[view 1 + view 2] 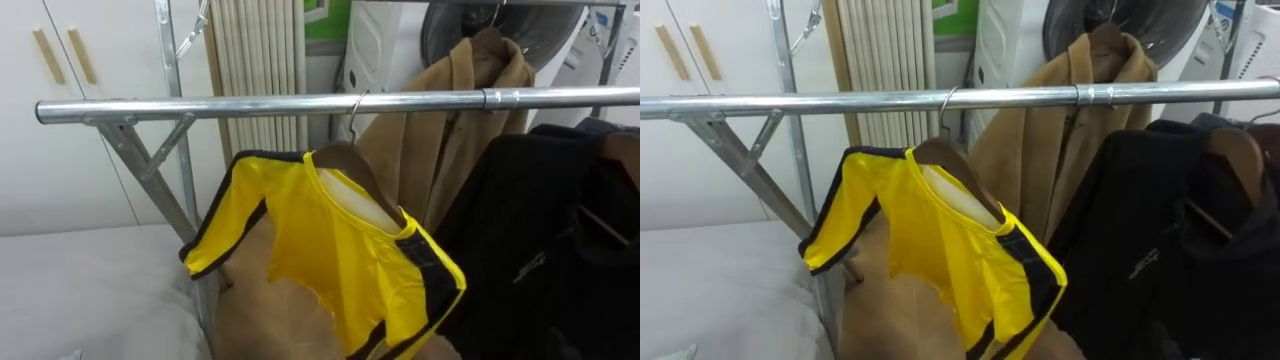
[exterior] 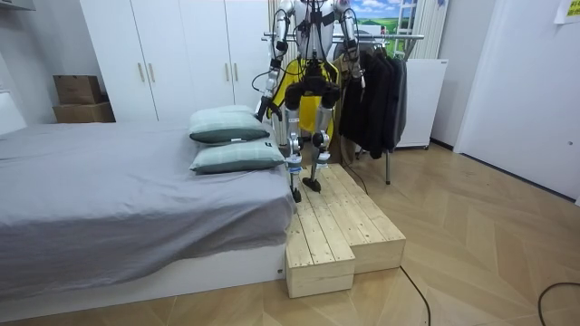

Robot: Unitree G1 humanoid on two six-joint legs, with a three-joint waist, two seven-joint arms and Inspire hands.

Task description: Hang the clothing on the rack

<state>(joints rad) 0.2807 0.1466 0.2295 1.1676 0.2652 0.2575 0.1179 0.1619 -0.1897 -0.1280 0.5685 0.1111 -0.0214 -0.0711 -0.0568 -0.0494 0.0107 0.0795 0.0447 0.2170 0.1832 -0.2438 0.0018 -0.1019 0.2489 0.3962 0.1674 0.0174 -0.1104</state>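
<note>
Left eye view: the shirt point(image 1: 340, 260) hung on a hanger point(image 1: 348, 157), whose hook point(image 1: 356, 108) sat over the rail point(image 1: 250, 105). The hanger was tilted, with one sleeve thrown out to my left. Count: two rails, one yellow shirt, one tan coat point(image 1: 450, 130) behind it. There was dark clothing point(image 1: 545, 220) to my right, and I could not tell how many pieces.

Right eye view: same layout, with the hook fully over the rail.

Room view: I stood on a wooden step point(image 2: 335, 226) between the bed point(image 2: 118, 199) and the rack, facing the rack. Count: one bed, two pillows point(image 2: 222, 124).

Left hand and right hand: I could not tell their state.

Judgement: hanging looked done for this shirt. The next move called for levelling the hanger without knocking the hook off, then fetching another garment if any remained.
</note>
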